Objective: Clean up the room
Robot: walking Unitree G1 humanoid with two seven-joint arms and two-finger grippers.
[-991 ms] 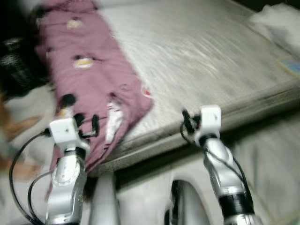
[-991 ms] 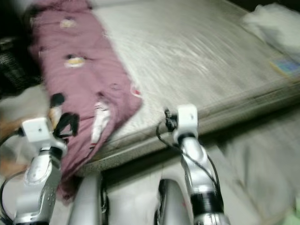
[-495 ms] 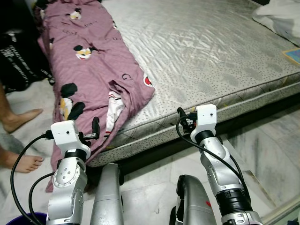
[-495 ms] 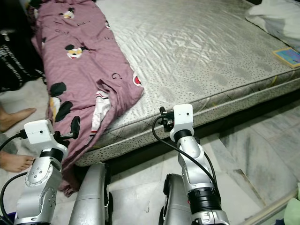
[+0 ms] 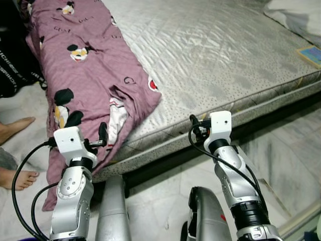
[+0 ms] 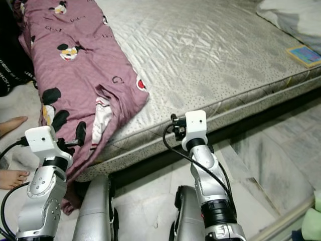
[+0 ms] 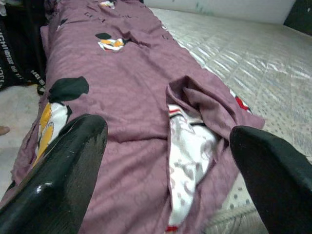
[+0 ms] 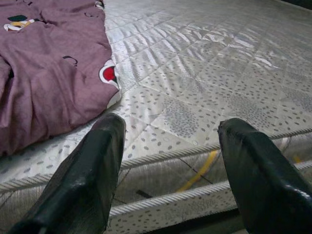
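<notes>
- Left eye view: the left gripper (image 5: 102, 134) hangs just off the near edge of the mattress (image 5: 210, 55), fingers spread wide and holding nothing, right beside the draped end of the purple blanket (image 5: 85, 75).
- The right gripper (image 8: 168, 165) is also spread and empty, facing the mattress's piped edge, with the blanket's corner beyond one fingertip.
- The blanket lies lengthwise along the mattress's left side, its end spilling to the floor.
- A person's bare feet (image 5: 15, 153) stand left of the mattress.
- A small book (image 5: 311, 53) and white bedding (image 5: 296, 16) lie at the mattress's far right.
</notes>
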